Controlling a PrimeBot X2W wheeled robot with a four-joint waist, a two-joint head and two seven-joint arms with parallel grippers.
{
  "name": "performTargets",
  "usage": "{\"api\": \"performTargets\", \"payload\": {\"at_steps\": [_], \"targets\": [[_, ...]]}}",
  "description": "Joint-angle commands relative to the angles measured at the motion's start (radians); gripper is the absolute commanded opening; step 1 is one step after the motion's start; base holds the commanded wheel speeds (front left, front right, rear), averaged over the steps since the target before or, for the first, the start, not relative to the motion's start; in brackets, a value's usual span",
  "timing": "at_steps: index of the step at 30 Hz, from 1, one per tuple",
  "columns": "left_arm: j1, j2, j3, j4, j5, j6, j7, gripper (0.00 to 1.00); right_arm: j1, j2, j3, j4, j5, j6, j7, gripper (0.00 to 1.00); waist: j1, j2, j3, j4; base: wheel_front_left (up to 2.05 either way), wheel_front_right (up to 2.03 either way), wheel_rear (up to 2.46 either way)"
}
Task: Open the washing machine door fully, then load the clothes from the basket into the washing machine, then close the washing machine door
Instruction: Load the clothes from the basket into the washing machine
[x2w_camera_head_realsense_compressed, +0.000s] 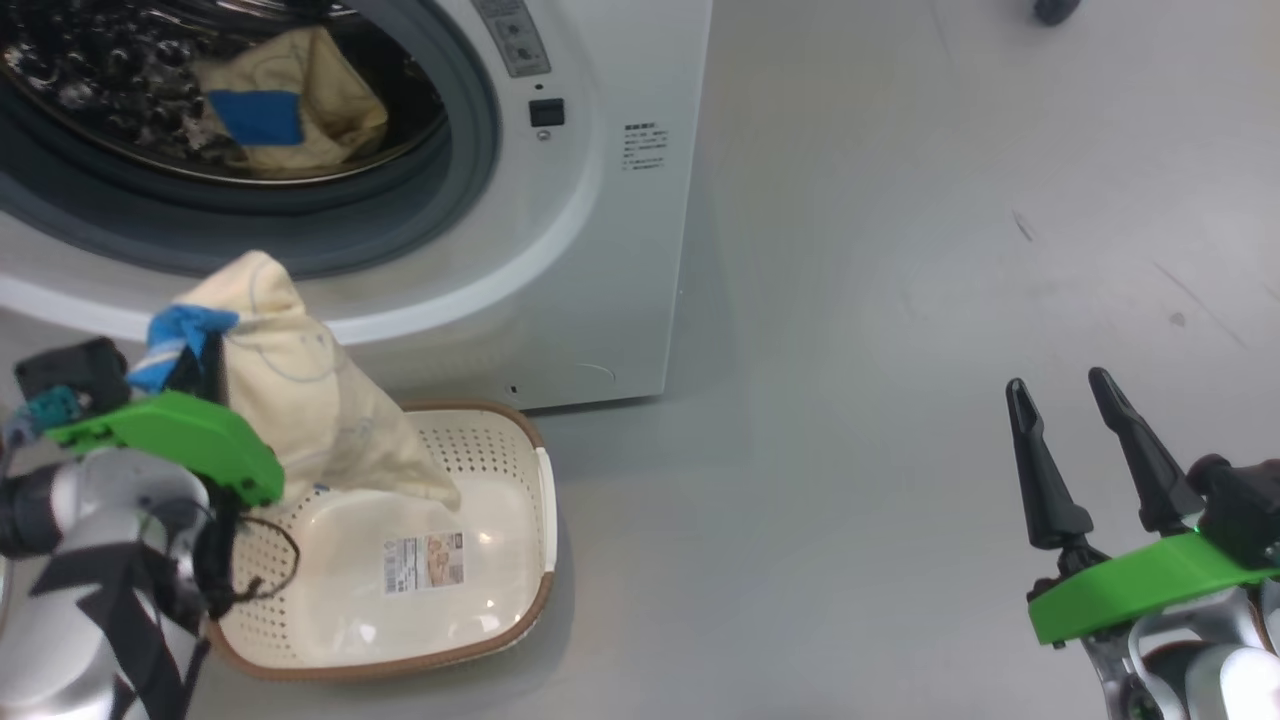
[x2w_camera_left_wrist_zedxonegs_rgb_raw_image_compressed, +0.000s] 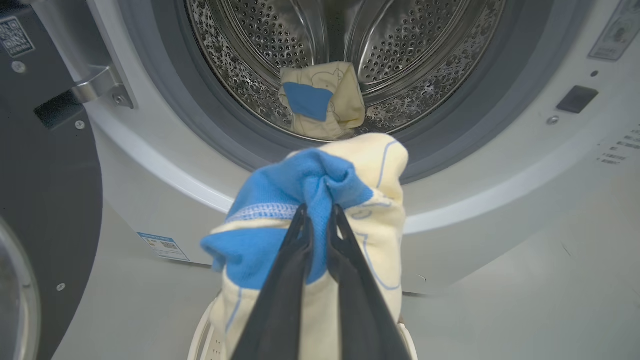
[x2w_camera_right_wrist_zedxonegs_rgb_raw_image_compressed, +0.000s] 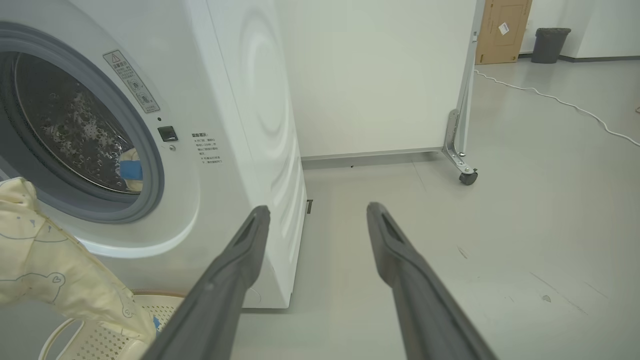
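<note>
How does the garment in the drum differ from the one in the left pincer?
The garment in the drum lies crumpled; the held garment hangs stretched from the shut left pincer. The garment in the drum is inside the washing machine; the held garment is outside, its lower end at the basket. Both are cream-yellow with blue patches.

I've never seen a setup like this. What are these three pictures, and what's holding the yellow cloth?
This is a two-armed robot loading laundry. One picture looks down from its head; the other two look along each arm's two dark fingers. The left tool is shut on a cream and blue garment hanging over the basket on the floor. A second garment lies in the washing machine, whose door stands open. The right tool is open and empty.
</note>
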Motion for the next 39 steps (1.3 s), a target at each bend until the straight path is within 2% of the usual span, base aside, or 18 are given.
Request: {"api": "performTargets", "payload": {"at_steps": [1, 12, 20, 31, 39], "targets": [[-0.102, 0.058, 0.055, 0.009, -0.012, -0.013, 0.019, 0.00, -0.053, -0.014, 0.030, -0.025, 0.011, -0.001, -0.019, 1.00, -0.0001, 0.0000, 0.052, -0.050, 0.00, 0.00, 0.00], [-0.369, 0.171, 0.087, 0.170, -0.042, -0.056, 0.169, 0.00, -0.123, -0.014, 0.075, 0.018, 0.049, -0.001, -0.083, 1.00, -0.0001, 0.0000, 0.212, -0.162, 0.00, 0.00, 0.00], [-0.540, 0.270, 0.107, 0.205, -0.035, -0.062, 0.235, 0.00, -0.175, -0.014, 0.116, 0.070, 0.091, -0.001, -0.146, 1.00, -0.0001, 0.0000, 0.335, -0.239, 0.00, 0.00, 0.00], [-0.731, 0.353, 0.139, 0.196, -0.015, -0.052, 0.198, 0.00, -0.241, -0.014, 0.159, 0.125, 0.140, -0.001, -0.210, 1.00, -0.0001, 0.0000, 0.489, -0.314, 0.00, 0.00, 0.00], [-0.851, 0.402, 0.143, 0.192, 0.040, -0.060, 0.035, 0.00, -0.272, -0.014, 0.181, 0.164, 0.167, -0.001, -0.239, 1.00, -0.0001, 0.0000, 0.542, -0.333, 0.00, 0.00, 0.00]]}}
